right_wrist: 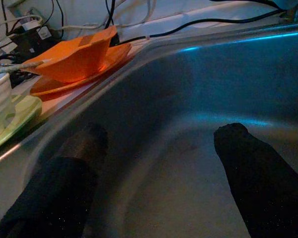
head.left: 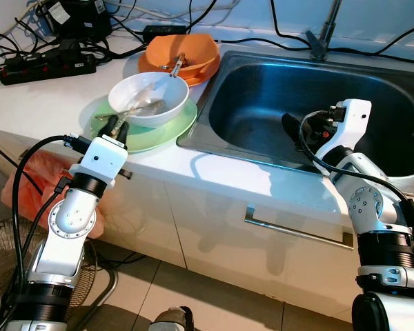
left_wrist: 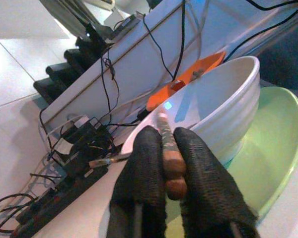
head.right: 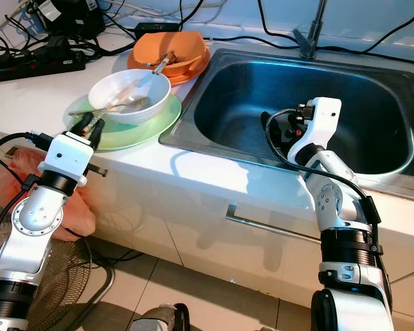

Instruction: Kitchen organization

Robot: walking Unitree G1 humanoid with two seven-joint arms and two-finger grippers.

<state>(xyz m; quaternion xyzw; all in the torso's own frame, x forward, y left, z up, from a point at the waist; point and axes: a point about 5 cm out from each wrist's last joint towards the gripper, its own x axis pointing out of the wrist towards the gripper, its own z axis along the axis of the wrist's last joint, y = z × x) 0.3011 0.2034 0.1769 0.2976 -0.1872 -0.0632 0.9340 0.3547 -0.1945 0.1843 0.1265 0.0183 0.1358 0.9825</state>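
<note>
Left gripper (left_wrist: 170,163) at the near edge of the green plate (head.left: 167,131), fingers pinched on a brown utensil handle (left_wrist: 170,158) that leans against the white bowl (head.left: 148,98). The bowl sits on the plate on the counter (head.left: 48,96), utensils inside it. An orange bowl (head.left: 186,54) on an orange plate (right_wrist: 89,67) is behind it, beside the sink (head.left: 262,89). Right gripper (right_wrist: 161,148) hangs inside the sink, fingers spread, holding nothing. Power strips (head.left: 45,65) and cables at the back.

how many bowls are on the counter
2: a white bowl on the green plate, and an orange bowl behind it on an orange plate, beside the sink.
</note>
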